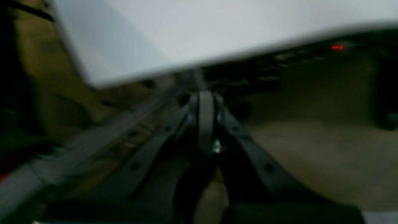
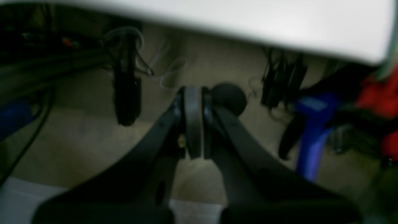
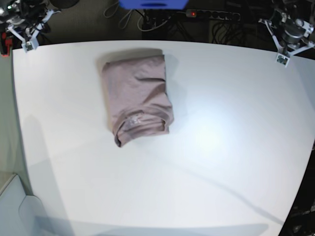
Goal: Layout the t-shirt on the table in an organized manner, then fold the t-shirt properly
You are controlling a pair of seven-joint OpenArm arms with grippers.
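Observation:
The mauve t-shirt (image 3: 139, 98) lies folded into a compact rectangle on the white table (image 3: 221, 147), left of centre toward the far edge, with its collar end nearest the camera. Neither gripper touches it. My left gripper (image 1: 205, 93) is shut and holds nothing; it hangs off the table's corner above the floor. In the base view its arm (image 3: 291, 30) sits at the far right corner. My right gripper (image 2: 192, 90) is also shut and holds nothing, beyond the table edge. Its arm (image 3: 24, 22) sits at the far left corner.
A blue object (image 3: 152, 3) and a power strip (image 3: 211, 14) with cables lie behind the far edge of the table. Under the table in the right wrist view are a blue stand (image 2: 312, 130), black cables (image 2: 126, 84) and something red (image 2: 381, 93).

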